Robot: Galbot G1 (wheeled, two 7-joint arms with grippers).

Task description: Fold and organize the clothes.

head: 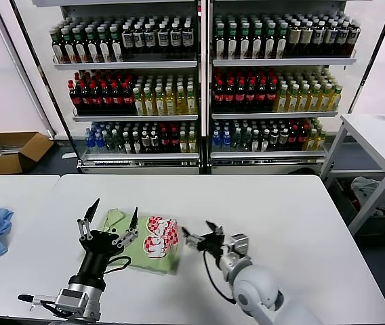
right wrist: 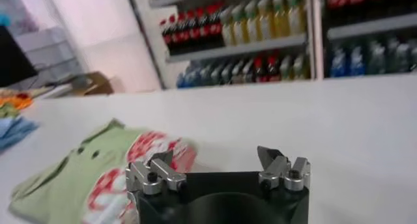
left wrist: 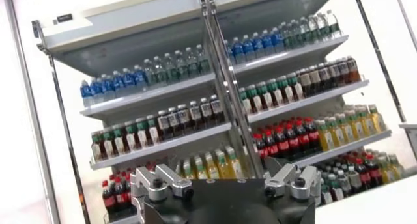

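Polo shirt (head: 148, 242) lies folded on the table (head: 280, 223), between both grippers: left gripper (head: 114, 218) raised well above its edge, jaws wide; right gripper (head: 201, 238) just beside it, jaws wide, empty.

The left claw (head: 114, 218) stood raised over the left part of the folded polo shirt (head: 150, 245), its dark fingers (head: 92, 208) spread wide and pointing upward, holding nothing. The right claw (head: 203, 238) hung low just beside the shirt's right edge, fingers parted, aimed toward it, also empty.
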